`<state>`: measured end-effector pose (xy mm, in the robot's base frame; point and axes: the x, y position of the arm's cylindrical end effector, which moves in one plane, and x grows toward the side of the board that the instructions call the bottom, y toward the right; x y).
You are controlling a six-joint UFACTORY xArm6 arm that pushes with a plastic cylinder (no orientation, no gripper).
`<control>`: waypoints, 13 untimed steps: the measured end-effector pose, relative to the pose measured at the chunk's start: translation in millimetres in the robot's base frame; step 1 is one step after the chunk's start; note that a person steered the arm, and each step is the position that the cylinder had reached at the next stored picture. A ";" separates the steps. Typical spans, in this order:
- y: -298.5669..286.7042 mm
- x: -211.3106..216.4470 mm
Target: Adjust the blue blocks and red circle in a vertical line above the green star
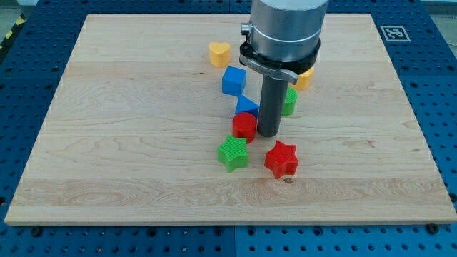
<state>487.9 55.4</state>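
A blue cube [233,80] sits above the middle of the board. Below it a second blue block [246,106], triangular, is partly hidden by the red circle [244,126] touching its lower edge. The green star [233,153] lies just below the red circle, slightly to the view's left. These form a rough line slanting a little. My tip [268,133] stands right beside the red circle, on its right side, above the red star.
A red star [281,159] lies right of the green star. A yellow heart [219,53] is near the top. A yellow block [305,77] and a green block [288,101] peek out behind the rod. The wooden board [107,143] ends on a blue perforated table.
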 end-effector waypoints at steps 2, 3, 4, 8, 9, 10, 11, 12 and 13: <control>0.7 13.2; -1.9 12.3; -10.9 3.8; -22.6 -18.7; -22.6 -23.6; -22.7 -32.0; -22.8 -41.7; -22.9 -52.9; -22.9 -67.4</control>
<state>420.6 32.5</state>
